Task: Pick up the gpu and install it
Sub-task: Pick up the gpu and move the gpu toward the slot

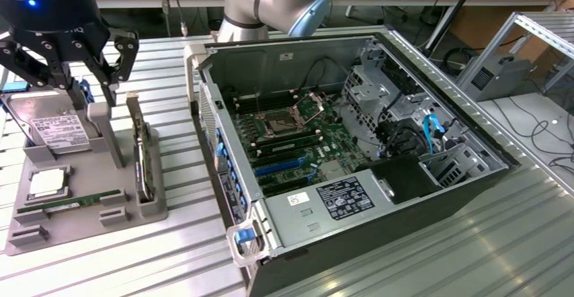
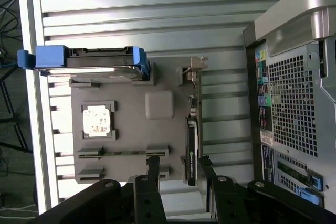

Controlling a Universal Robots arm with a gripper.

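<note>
The black claw (image 2: 178,163) hangs partly open above the thin dark gpu card (image 2: 191,150), so the grab is not done yet and needs the card right in its middle.

Thin gpu (image 1: 140,156) on edge in grey holder (image 1: 80,226)

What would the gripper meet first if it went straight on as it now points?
Probably the gpu, standing on edge in the grey holder, lined up between the open gripper's fingers; depth is unclear.
</note>
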